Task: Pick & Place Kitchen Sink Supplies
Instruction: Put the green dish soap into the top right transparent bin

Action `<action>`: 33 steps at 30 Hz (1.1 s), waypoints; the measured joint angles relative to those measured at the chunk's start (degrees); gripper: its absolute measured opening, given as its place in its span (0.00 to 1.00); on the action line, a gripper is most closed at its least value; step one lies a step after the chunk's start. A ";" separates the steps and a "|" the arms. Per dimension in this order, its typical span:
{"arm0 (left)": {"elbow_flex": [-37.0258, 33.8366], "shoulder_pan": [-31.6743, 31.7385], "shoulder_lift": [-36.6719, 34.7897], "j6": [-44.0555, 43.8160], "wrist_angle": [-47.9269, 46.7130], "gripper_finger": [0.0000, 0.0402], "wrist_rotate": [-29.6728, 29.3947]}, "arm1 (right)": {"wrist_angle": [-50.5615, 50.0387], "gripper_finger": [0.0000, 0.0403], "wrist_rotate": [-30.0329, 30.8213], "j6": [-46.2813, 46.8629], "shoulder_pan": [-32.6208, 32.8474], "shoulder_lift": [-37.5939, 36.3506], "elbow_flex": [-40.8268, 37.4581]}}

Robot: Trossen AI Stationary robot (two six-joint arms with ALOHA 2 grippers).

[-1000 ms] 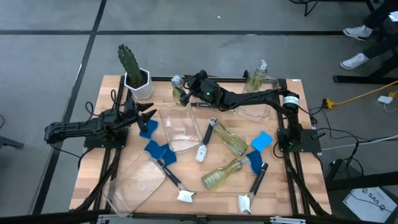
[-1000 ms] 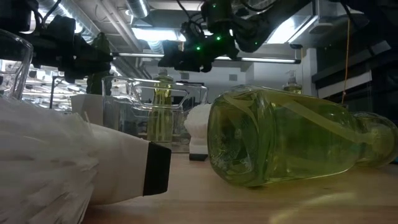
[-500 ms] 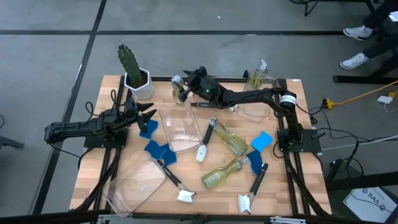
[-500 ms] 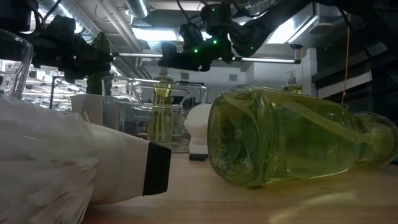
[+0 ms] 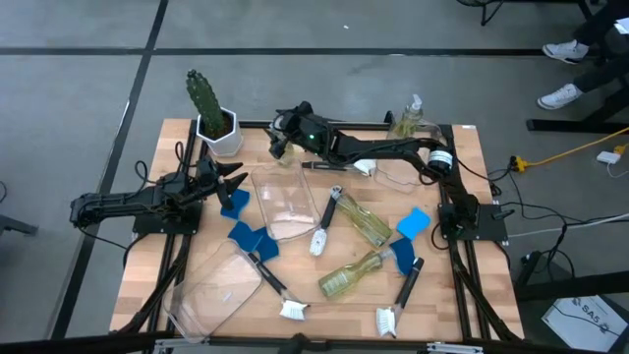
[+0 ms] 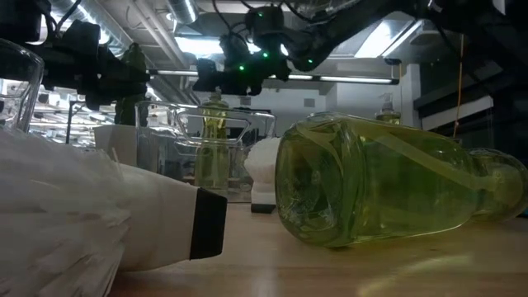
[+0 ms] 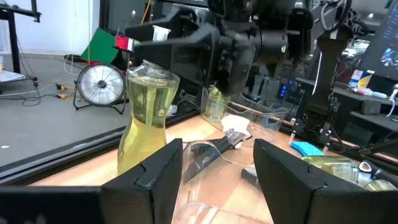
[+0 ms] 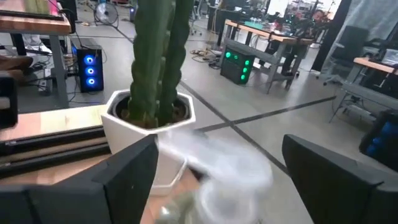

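An upright clear pump bottle of yellowish-green soap (image 5: 282, 147) stands on its base at the table's far side, next to the potted cactus (image 5: 208, 110). My right gripper (image 5: 279, 132) reaches level across the far edge and is open. Its fingers (image 8: 130, 180) stand on either side of the bottle's blurred pump top (image 8: 231, 169), and no touch shows. My left gripper (image 5: 234, 178) waits open at the table's left, pointing at that bottle (image 7: 148, 118). Two soap bottles (image 5: 356, 273) lie on their sides. Blue sponges (image 5: 250, 239) and dish brushes (image 5: 326, 222) lie flat.
Clear bins stand mid-table (image 5: 285, 202), at the near left (image 5: 216, 287) and at the far right (image 5: 401, 174). Another upright soap bottle (image 5: 408, 118) stands at the far right. More sponges (image 5: 413, 222) and a brush (image 5: 399, 299) lie at the right. Dark frame rails edge the table.
My right gripper has moved along the far edge toward the table's left, up to the upright soap bottle by the cactus. It has stayed level and open. Nothing on the table has shifted.
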 joint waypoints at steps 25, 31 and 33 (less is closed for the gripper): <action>0.01 0.00 -0.01 0.01 0.01 0.48 -0.01 | -7.00 0.25 -2.94 3.51 -0.87 0.79 3.41; 0.00 -0.01 -0.02 0.00 0.00 0.47 -0.02 | -8.51 0.25 -3.07 2.29 -1.22 -0.85 3.23; 0.00 0.01 0.00 0.01 0.00 0.47 0.00 | -8.65 0.25 -3.03 2.45 -1.60 -2.00 3.23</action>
